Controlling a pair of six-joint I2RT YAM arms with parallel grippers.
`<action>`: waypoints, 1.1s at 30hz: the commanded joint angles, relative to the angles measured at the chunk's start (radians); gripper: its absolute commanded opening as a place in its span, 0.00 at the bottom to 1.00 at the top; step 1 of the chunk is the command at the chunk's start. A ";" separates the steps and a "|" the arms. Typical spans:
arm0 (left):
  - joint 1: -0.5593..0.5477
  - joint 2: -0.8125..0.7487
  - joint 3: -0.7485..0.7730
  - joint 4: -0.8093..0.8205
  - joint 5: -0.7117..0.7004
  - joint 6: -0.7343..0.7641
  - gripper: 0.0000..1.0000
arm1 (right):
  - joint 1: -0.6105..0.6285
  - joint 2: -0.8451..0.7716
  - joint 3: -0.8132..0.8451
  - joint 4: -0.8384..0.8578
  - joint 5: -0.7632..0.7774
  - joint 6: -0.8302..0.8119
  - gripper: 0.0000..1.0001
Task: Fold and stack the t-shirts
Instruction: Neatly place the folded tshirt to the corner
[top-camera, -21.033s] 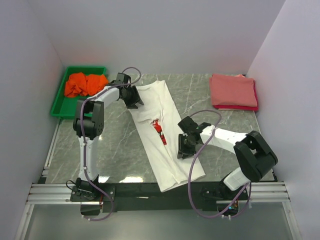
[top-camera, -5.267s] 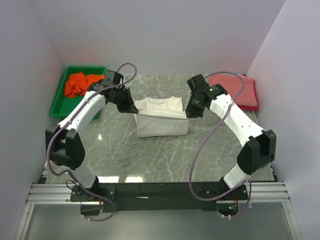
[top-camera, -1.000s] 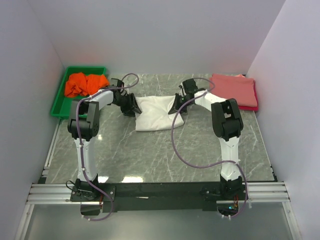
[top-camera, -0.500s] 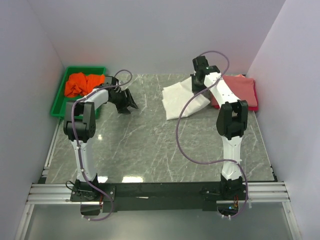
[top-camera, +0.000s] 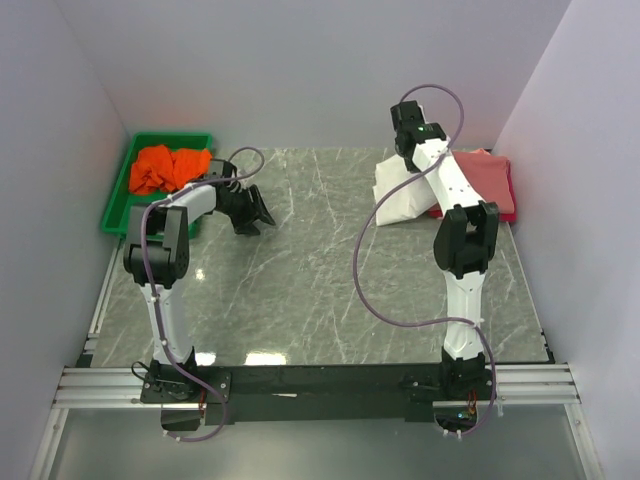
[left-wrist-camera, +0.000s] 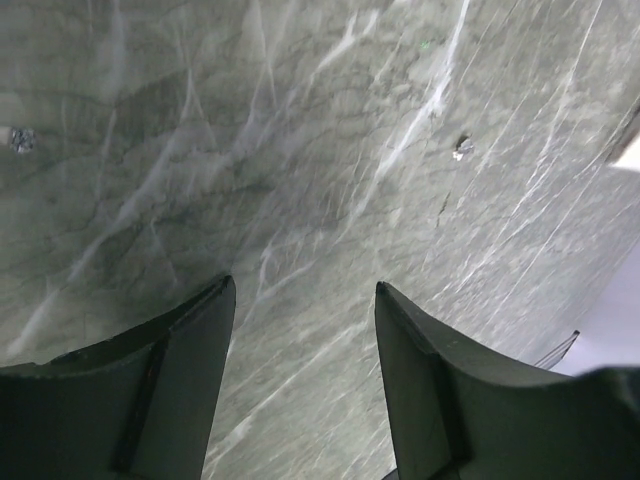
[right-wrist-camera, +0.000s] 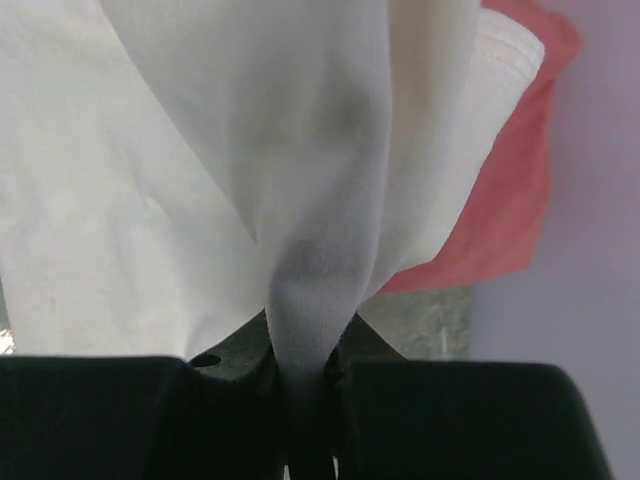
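Far right, white t-shirt (top-camera: 400, 200) — hanging, long axis slanting down-left

A white t-shirt (top-camera: 400, 197) is shown against a salmon-pink t-shirt (top-camera: 482, 178), a bright orange t-shirt (top-camera: 172, 166) is seen in a green tray (top-camera: 113, 212), and the table (top-camera: 300, 280) is patterned as grey-green marble crossed by pale, thin veins, while the walls (top-camera: 300, 70) are tinted pale lavender.
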 joint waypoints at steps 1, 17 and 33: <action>0.001 -0.058 -0.030 -0.017 -0.036 0.035 0.64 | -0.020 -0.010 0.088 0.096 0.112 -0.077 0.00; 0.001 -0.044 -0.073 0.003 -0.018 0.038 0.64 | -0.063 -0.159 0.145 0.078 -0.006 -0.109 0.00; 0.001 -0.035 -0.090 0.008 -0.007 0.043 0.64 | -0.121 -0.239 0.107 0.056 -0.070 -0.107 0.00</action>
